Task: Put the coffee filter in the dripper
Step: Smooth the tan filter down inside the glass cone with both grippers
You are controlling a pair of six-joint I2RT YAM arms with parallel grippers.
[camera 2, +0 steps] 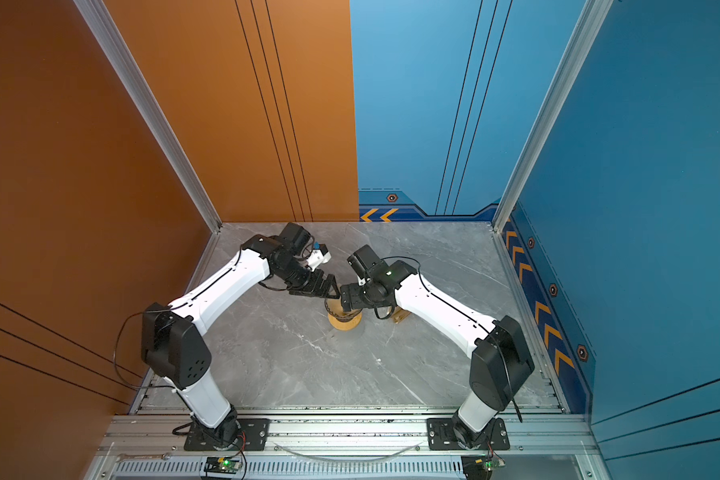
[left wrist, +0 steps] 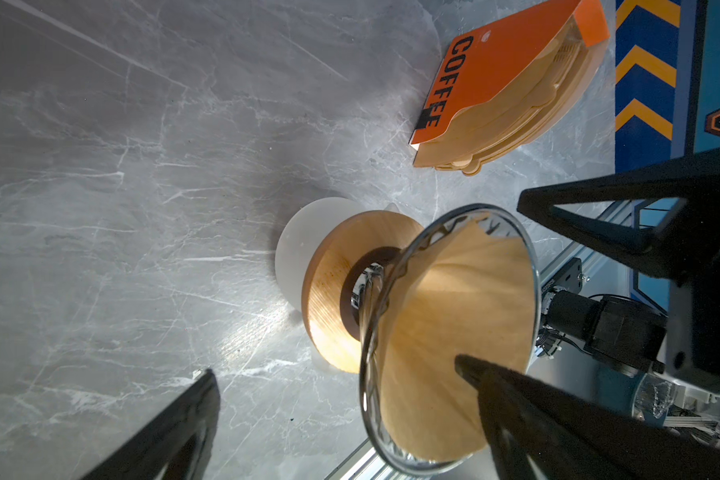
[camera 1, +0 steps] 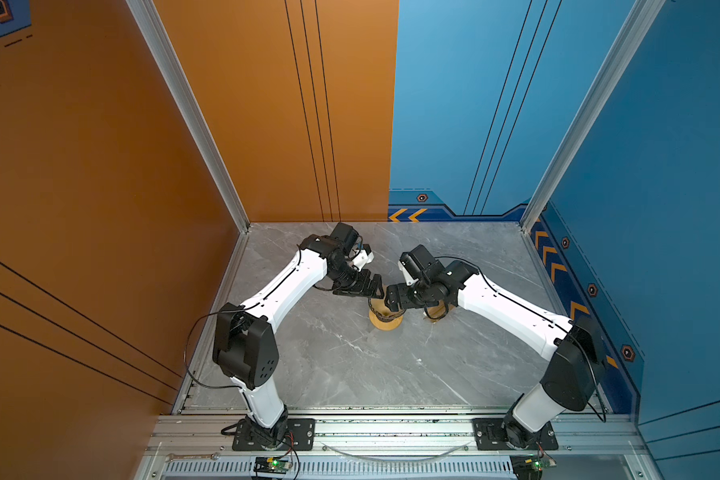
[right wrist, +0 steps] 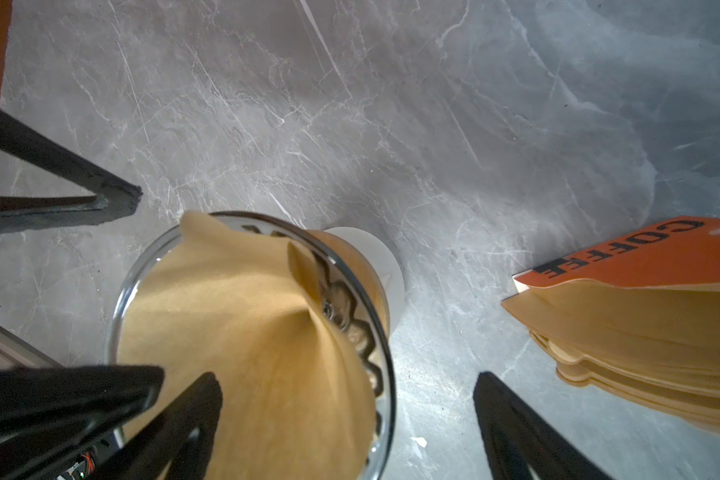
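Note:
The coffee filter [left wrist: 454, 332], a tan paper cone, sits inside the dripper [left wrist: 366, 374], a clear-rimmed cone with dark wavy ribs [right wrist: 362, 345]. The paper [right wrist: 246, 332] fills most of the cone, and a flap folds inward at one side. In both top views the dripper [camera 1: 380, 309] is mostly hidden under the two grippers. My left gripper [left wrist: 333, 370] [camera 1: 377, 286] is open, with one finger over the paper and the other outside the rim. My right gripper [right wrist: 346, 378] [camera 1: 389, 297] is open and straddles the rim the same way. Neither holds anything.
The dripper stands on a tan wooden ring [left wrist: 329, 299] [camera 1: 385, 323] over a white base [left wrist: 296, 249]. A packet of stacked brown filters with an orange "COFFEE" card [left wrist: 504, 83] [right wrist: 641, 291] lies to the right, partly under the right arm [camera 2: 402, 316]. Walls enclose the grey marble table [camera 1: 329, 365].

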